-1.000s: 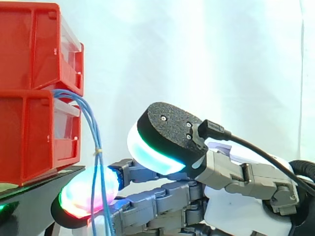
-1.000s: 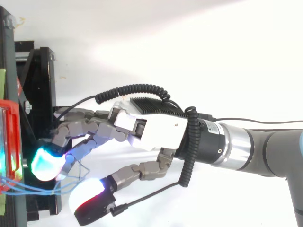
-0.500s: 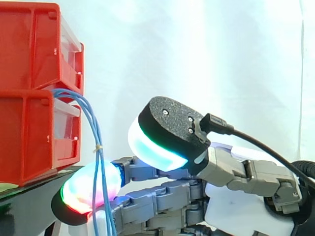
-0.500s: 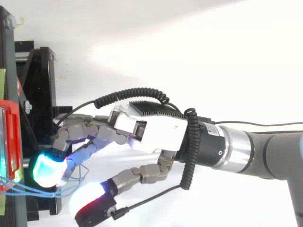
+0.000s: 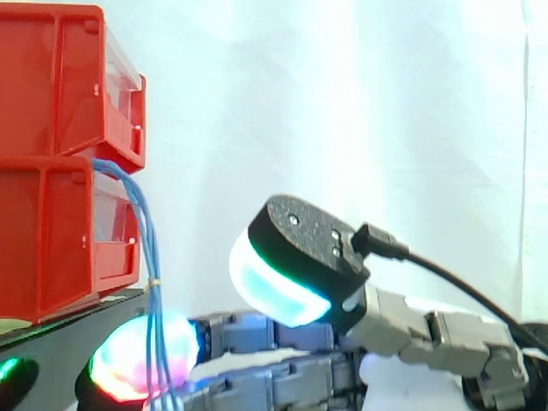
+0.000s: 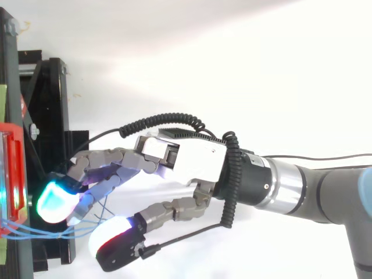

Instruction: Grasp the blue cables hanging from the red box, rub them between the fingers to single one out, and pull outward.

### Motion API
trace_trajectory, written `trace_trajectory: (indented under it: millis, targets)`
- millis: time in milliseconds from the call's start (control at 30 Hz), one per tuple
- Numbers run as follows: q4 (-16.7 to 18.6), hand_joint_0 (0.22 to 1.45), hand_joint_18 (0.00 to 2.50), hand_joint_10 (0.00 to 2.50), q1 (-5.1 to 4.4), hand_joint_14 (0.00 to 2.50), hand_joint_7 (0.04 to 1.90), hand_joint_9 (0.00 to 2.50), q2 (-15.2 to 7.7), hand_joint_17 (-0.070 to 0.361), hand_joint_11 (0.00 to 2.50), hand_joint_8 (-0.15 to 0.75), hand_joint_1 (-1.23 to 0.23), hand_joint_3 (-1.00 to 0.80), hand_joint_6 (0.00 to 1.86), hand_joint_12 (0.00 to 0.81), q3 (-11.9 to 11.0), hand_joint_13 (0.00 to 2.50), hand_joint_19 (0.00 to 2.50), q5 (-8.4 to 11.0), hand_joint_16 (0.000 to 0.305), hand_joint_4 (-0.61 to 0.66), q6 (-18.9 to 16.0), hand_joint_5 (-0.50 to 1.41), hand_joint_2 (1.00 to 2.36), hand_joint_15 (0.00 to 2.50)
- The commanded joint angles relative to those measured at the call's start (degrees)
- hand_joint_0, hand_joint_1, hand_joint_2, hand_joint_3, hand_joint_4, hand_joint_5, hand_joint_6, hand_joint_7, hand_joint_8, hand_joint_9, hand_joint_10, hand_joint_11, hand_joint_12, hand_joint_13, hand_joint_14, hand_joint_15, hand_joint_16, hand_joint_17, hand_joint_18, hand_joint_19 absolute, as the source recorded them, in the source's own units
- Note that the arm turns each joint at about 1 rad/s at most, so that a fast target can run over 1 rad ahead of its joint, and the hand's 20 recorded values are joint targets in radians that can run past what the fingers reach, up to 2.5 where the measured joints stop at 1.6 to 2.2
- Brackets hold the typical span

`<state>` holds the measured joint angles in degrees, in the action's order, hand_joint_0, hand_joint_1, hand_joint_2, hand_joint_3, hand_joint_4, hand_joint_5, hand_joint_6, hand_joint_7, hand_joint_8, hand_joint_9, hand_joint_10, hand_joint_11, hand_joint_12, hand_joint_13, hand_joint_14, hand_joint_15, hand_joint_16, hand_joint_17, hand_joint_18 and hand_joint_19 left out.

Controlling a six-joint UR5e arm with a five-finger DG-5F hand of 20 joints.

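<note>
Two red bins are stacked at the left, the upper bin [image 5: 51, 77] on the lower bin [image 5: 47, 231]. A bundle of thin blue cables [image 5: 144, 248] comes out between them and hangs almost straight down, tied by a small yellow band [image 5: 152, 281]. The cables cross in front of a glowing green and magenta fingertip [image 5: 141, 355]. My hand [image 6: 180, 163] reaches in from the right, low beside the stand, with its fingers stretched toward the bins. The thumb [image 5: 295, 261], with a cyan pad, stands raised and apart from the fingers. From above, the cables [image 6: 35, 229] run from the bin to the fingertips.
The bins rest on a black stand [image 5: 64, 330] whose front edge lies just left of my fingertips. Seen from above, the stand [image 6: 49, 99] runs along the left edge. A white curtain fills the background behind the hand.
The hand has sunk lower. The cables, earlier bowed out to the right over the fingertip, now hang straighter, and the yellow band sits lower and further left.
</note>
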<state>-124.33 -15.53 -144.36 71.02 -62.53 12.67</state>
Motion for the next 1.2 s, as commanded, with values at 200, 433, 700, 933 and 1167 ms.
trace_trajectory:
  millis: [200, 433, 700, 933, 1167]
  targets:
    - [2.34, 0.51, 0.4, 0.01, 0.06, 0.01, 0.78, 0.57, -1.54, 0.08, 0.31, 0.29, -0.65, -0.45, 0.5, 0.329, -0.36, 0.63, 0.11, 0.04, 0.035, 0.21, -3.53, -0.16, 1.0, 0.32]
    - [2.78, 0.49, 0.34, 0.0, 0.24, 0.01, 0.77, 0.44, -1.62, 0.094, 0.22, 0.272, -0.63, -0.46, 0.5, 0.343, -0.36, 0.5, 0.11, 0.12, 0.042, 0.2, -3.44, -0.16, 1.0, 0.28]
    - [4.36, 0.48, 0.31, 0.0, 0.59, 0.01, 0.74, 0.41, -4.09, 0.099, 0.1, 0.276, -0.61, -0.47, 0.5, 0.35, -0.62, 0.47, 0.1, -0.14, 0.044, 0.15, -5.37, -0.18, 1.0, 0.25]
    - [5.15, 0.49, 0.33, 0.01, 0.67, 0.01, 0.74, 0.94, -4.0, 0.1, 0.37, 0.358, -0.59, -0.46, 0.5, 0.362, -0.88, 0.54, 0.09, 0.12, 0.044, 0.17, -4.84, -0.19, 1.0, 0.25]
    - [5.06, 0.5, 0.36, 0.02, 0.59, 0.01, 0.75, 1.2, -4.0, 0.098, 0.72, 0.344, -0.57, -0.46, 0.5, 0.363, -1.67, 0.63, 0.13, -0.05, 0.043, 0.2, -3.88, -0.18, 1.0, 0.32]
